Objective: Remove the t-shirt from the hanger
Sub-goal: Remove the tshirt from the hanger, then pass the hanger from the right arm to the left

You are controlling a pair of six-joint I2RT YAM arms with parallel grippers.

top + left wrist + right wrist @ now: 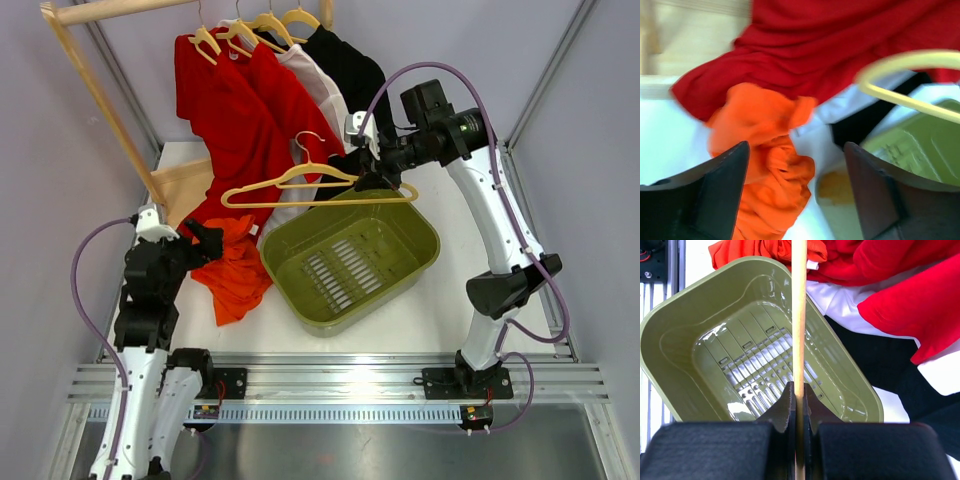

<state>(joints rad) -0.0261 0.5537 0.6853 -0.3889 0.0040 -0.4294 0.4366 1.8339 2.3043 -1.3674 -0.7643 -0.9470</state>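
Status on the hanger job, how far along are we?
So far: the orange t-shirt lies crumpled on the table, and the hanger is bare. In hand: the right fingers clamp that hanger over the green basket; the left fingers stand open above the shirt. Left: probably putting the shirt on the hanger.

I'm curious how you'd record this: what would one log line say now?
left jaws: open | right jaws: shut on hanger | orange t-shirt: on table | hanger: bare, over green basket

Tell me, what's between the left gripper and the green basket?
The crumpled orange t-shirt lies between the left gripper and the green basket. The top view shows this best.
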